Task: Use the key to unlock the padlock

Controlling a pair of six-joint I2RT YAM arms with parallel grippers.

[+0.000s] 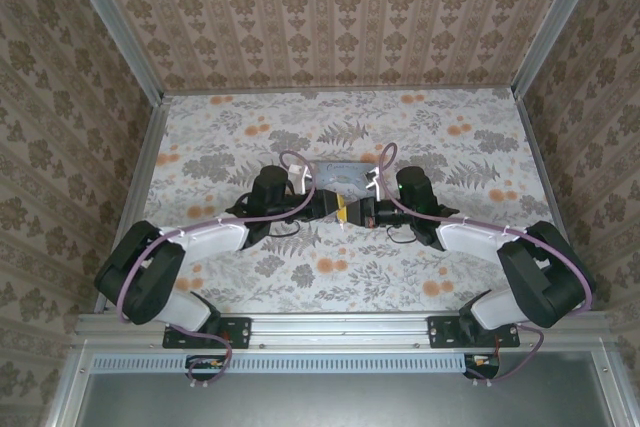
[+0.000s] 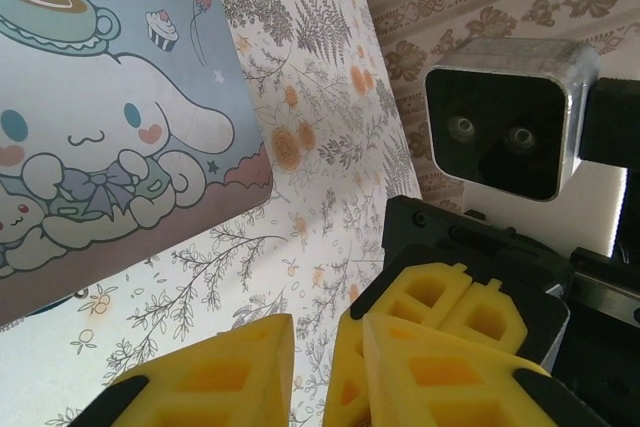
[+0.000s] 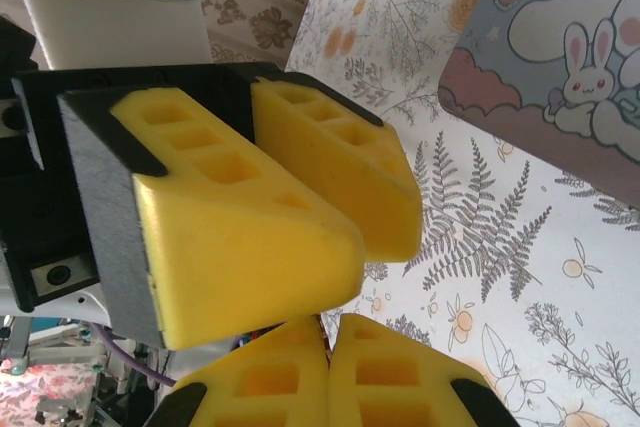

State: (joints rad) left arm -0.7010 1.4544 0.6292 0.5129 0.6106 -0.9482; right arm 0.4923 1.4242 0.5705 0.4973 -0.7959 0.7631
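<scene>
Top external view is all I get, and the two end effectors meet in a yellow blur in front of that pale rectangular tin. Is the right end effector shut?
Observer: Yes. In the right wrist view the right end effector has its yellow blocky fingers pressed together.
Operator: And the left one?
Observer: In the left wrist view the left end effector has its fingers slightly apart, with a strip of the floral tablecloth showing between them.
Operator: What is printed on the tin?
Observer: The lid of the pale blue and pink rectangular tin shows a white long-eared cartoon dog under a coffee cup.
</scene>
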